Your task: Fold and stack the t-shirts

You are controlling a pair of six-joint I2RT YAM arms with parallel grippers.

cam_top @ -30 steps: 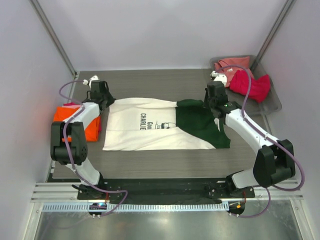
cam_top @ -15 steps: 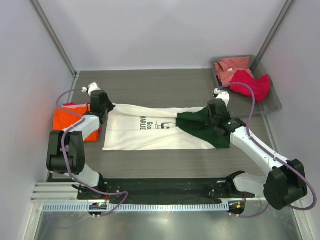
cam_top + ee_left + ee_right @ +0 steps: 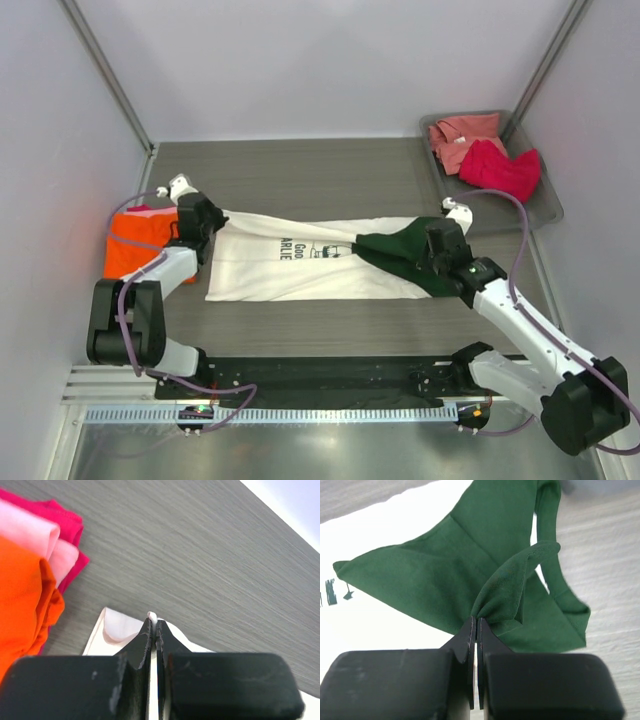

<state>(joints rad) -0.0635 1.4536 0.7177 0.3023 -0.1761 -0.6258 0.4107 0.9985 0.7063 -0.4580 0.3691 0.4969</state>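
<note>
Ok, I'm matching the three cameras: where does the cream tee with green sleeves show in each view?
Top external: cream tee across the middle of the table, pinched at both ends.
Left wrist: only its cream corner, bottom centre, in the left gripper.
Right wrist: its green sleeve fills the centre, bunched in the right gripper.
Shared landmark: the grey wood-grain table.

The right gripper (image 3: 475, 625) has both jaws pressed together on a raised fold of dark green sleeve (image 3: 445, 575). The rest of the sleeve lies flat, partly over the cream shirt (image 3: 380, 630) and partly on the grey table (image 3: 615, 570). Dark print (image 3: 332, 592) at the left edge, possibly lettering, is cut off.
</note>
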